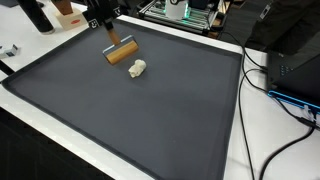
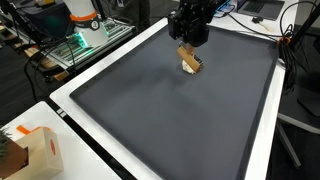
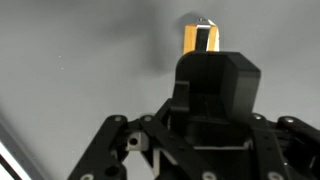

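Note:
My gripper (image 1: 109, 36) hangs over the far part of a dark grey mat (image 1: 130, 120). In the wrist view its fingers (image 3: 214, 72) look closed together. A tan wooden block (image 1: 120, 54) lies on the mat just below the fingertips. It also shows in an exterior view (image 2: 190, 63) and as an orange-yellow end past the fingers in the wrist view (image 3: 200, 38). I cannot tell if the fingertips touch it. A small white crumpled lump (image 1: 138, 68) lies on the mat beside the block.
The mat (image 2: 170, 110) sits on a white table (image 1: 240, 130). Cables (image 1: 285, 100) and dark equipment lie along one side. An electronics rack (image 1: 185, 10) stands behind. A cardboard box (image 2: 40, 150) sits at a table corner.

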Motion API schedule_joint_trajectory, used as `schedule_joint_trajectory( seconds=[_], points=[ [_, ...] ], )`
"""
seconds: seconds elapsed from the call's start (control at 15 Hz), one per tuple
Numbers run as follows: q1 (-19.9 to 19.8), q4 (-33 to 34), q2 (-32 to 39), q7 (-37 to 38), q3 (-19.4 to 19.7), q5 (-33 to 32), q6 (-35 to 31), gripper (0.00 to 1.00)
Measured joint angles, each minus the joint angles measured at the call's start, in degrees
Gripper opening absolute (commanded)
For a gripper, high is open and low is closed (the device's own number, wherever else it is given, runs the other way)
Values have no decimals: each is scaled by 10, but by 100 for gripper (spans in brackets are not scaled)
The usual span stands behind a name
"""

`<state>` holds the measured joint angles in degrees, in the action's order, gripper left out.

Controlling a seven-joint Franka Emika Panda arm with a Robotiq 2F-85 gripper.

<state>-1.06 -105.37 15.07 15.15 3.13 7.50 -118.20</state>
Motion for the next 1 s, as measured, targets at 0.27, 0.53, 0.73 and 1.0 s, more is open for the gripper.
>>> schedule_joint_trajectory(
  seconds=[0.27,0.53,0.73,1.0],
  points=[
    [27,18,4,75,0,-110,42,23],
    [49,37,17,123,-1,-179,96,48],
    [48,37,18,123,-1,-179,95,48],
    [48,37,18,123,0,-179,95,23]
  ],
)
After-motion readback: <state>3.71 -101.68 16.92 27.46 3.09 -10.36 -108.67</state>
